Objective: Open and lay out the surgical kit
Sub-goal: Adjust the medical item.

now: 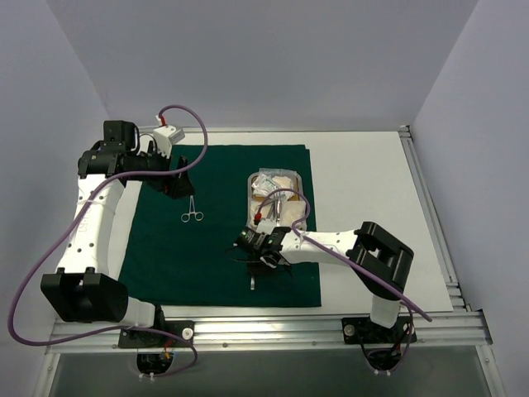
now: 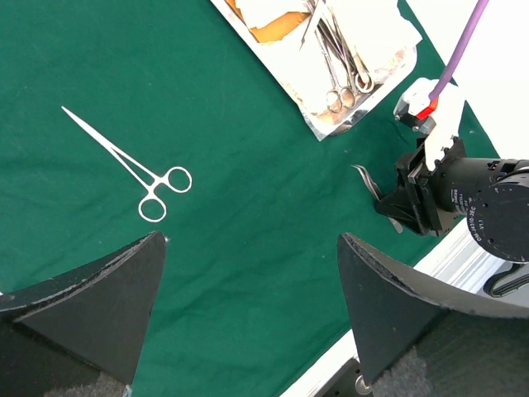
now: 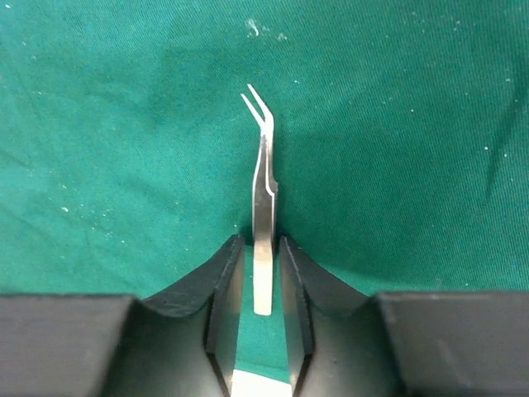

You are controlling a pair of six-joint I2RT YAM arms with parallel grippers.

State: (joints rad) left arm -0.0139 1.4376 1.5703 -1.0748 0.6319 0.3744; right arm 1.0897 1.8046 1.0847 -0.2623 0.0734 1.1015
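Right gripper (image 3: 261,248): released, low on cloth (image 3: 124,124). Fingers (image 3: 223,289) a little apart, one on each side of tweezers (image 3: 263,198), a sliver of green showing on both sides, no pinch seen. Tweezers flat on cloth, bent tips pointing away from gripper, blunt end lying between fingers. Placed close to cloth's near edge, right of its middle, on near side of tray (image 1: 310,203) and apart from it.

Left gripper (image 2: 250,240): spread wide, nothing between fingers, raised over cloth's far left part. Beneath and beside it, towards cloth's left edge, one clamp (image 2: 153,186) flat on cloth, shut, rings towards near edge, tips towards far edge, well apart from tray.

Tray on cloth along its right edge, in far half. Inside: more clamps (image 2: 343,78) lying together, rings towards tray's near end; white gauze (image 2: 376,29); packets (image 1: 277,178) at far end.

Cloth unfolded and flat on white bench (image 1: 372,182), covering bench's left and middle.
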